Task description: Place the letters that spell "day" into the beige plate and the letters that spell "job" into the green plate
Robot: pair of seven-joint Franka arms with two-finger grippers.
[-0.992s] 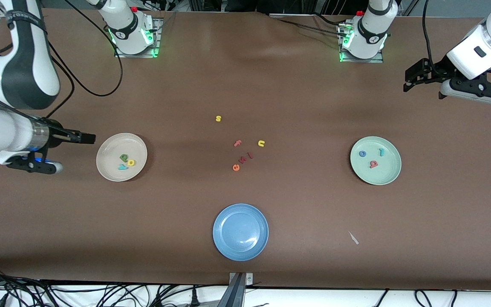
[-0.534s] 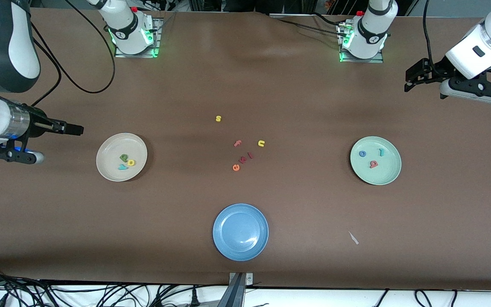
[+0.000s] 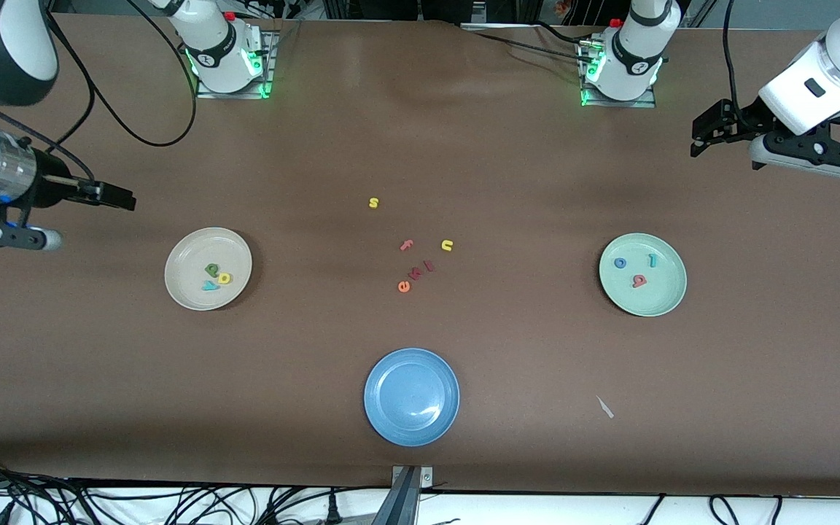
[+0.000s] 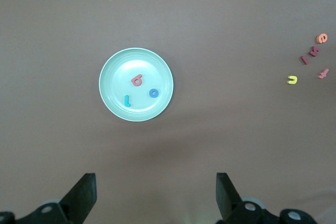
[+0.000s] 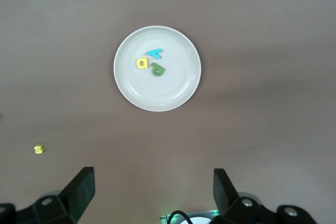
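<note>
The beige plate [image 3: 190,255] lies toward the right arm's end of the table. In it are the dark green "d" [image 3: 211,270], yellow "a" [image 3: 224,278] and teal "y" [image 3: 209,286]. The right wrist view shows the same plate [image 5: 157,95] with "d" [image 5: 157,69], "a" [image 5: 142,63] and "y" [image 5: 154,53]. The green plate [image 3: 653,297] holds the blue "o" [image 3: 620,263], teal "j" [image 3: 652,259] and red "b" [image 3: 639,280]. My right gripper [image 3: 125,198] hangs open and empty over bare table off the beige plate. My left gripper [image 3: 704,131], open and empty, waits high over the table's left-arm end.
A blue plate [image 3: 391,379] sits empty near the front camera. Loose letters lie mid-table: yellow "s" [image 3: 373,203], pink "f" [image 3: 406,245], yellow "u" [image 3: 447,246], orange "e" [image 3: 404,286] and two small red ones [image 3: 420,270]. A white scrap [image 3: 604,407] lies nearer the camera than the green plate.
My right arm has drawn back from beside the beige plate toward its own end of the table. The left arm has barely shifted. The letters and plates have not moved.
</note>
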